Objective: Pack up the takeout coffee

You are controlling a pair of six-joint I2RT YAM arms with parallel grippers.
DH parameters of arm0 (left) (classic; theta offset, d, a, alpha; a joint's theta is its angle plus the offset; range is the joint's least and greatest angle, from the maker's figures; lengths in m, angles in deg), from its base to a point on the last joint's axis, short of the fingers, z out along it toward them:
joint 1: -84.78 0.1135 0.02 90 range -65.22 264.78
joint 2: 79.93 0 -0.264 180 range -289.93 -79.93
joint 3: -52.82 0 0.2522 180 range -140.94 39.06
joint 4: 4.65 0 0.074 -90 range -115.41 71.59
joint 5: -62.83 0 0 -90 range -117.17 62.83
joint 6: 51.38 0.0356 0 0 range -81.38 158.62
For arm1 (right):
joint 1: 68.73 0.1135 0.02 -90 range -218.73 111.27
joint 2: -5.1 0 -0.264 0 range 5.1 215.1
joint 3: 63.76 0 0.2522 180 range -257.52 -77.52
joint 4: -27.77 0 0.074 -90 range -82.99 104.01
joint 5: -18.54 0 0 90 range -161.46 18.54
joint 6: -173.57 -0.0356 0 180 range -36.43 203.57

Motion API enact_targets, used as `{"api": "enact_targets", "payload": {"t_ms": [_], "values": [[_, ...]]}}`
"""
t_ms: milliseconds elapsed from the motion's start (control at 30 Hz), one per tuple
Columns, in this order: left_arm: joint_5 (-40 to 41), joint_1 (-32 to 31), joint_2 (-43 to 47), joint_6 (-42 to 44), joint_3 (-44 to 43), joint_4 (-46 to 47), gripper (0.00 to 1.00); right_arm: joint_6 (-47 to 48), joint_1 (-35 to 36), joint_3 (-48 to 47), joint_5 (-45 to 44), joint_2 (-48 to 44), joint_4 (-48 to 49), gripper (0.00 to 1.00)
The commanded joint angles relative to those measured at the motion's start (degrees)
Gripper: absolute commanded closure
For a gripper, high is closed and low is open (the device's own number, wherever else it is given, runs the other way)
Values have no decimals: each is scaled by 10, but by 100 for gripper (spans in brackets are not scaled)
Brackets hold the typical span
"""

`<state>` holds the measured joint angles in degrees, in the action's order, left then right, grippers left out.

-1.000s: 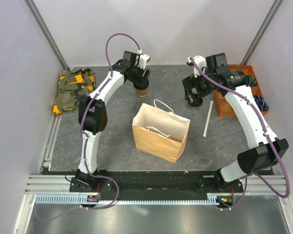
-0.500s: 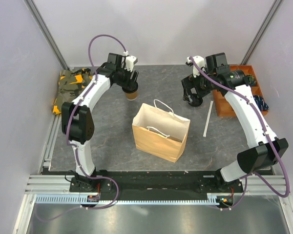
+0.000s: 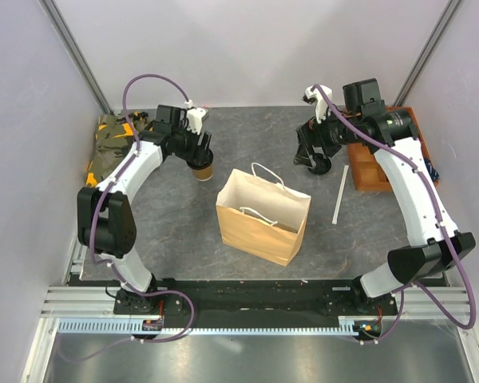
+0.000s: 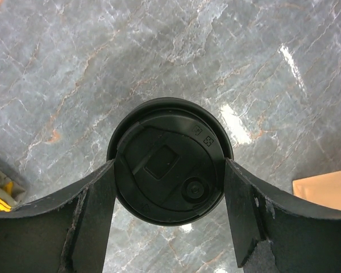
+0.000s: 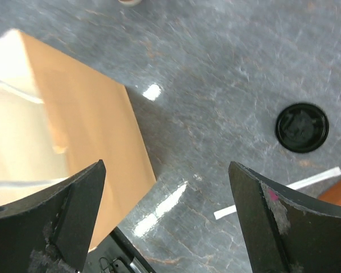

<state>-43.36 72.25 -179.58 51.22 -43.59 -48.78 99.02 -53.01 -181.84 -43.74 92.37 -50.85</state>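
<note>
So the paper bag [image 3: 263, 215] stands upright mid-desk with its mouth open to the top and the white handles flopped over the rim. All I can make out inside is its own pale walls. The orange tray [image 3: 366, 177] sits at the far right edge, mostly behind the right arm. There's something dark and blue in its right part, but I can't tell what.

The takeout coffee [image 3: 202, 168] has its black lid on and is pinched between both fingers [image 4: 96, 196] of the left hand [image 3: 198, 152], which is closed snug on the sides just under the lid. It's off the bag's back-left corner with a clear gap between them. I can't tell if its base touches the desk [image 3: 168, 231]. There's bare desk left of and in front of the bag, and a camo cloth [image 3: 116, 144] is bunched against the left wall.

The right hand [image 3: 316, 156] is spread wide and gripping nothing. A loose black lid [image 5: 302, 127] and a white straw [image 3: 340, 194] lie near it.

Compared with a second ago, the left arm has swung the cup leftward and a bit nearer. The bag hasn't budged.
</note>
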Motion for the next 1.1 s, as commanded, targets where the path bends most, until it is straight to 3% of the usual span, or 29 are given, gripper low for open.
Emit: {"api": "enact_targets", "payload": {"t_ms": [0, 167, 433, 1067], "values": [[-9, 5, 44, 37, 54, 59, 32, 16, -2, -51, 51, -31, -42, 2], [4, 5, 68, 66, 126, 102, 33, 26, -2, -50, 65, -55, -82, 2], [11, 5, 84, 85, 150, 99, 31, 45, -2, -50, 86, -74, -127, 2], [17, 4, 54, 103, 112, 37, 25, 48, 14, -85, 116, -55, -157, 2]]}}
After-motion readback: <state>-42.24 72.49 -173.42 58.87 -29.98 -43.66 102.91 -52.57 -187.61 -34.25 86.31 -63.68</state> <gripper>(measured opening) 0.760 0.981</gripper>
